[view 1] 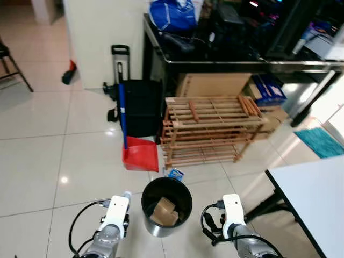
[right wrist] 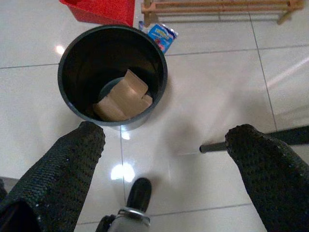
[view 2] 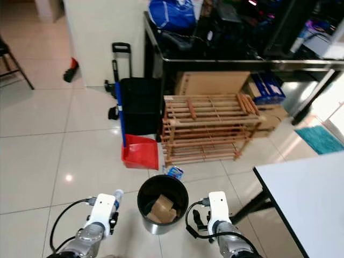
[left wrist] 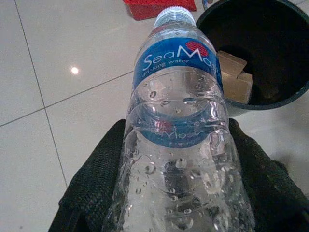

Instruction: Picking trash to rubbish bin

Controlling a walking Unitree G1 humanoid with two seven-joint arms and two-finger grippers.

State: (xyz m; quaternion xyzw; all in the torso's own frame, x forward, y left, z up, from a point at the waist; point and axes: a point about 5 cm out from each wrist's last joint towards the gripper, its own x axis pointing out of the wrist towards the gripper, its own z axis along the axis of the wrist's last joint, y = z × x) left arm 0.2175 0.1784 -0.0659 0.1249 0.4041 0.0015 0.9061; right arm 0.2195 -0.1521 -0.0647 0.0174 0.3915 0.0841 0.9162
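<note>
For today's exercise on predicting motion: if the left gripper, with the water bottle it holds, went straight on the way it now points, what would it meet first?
Probably bare floor tile, just beside the black rubbish bin. The left gripper aims the water bottle past the bin's rim towards the red dustpan; depth is unclear.

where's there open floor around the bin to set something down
Bare tiles lie on the robot's left of the black bin and between the bin and the white table. Behind the bin it is crowded: blue packet, red dustpan, wooden rack.
</note>
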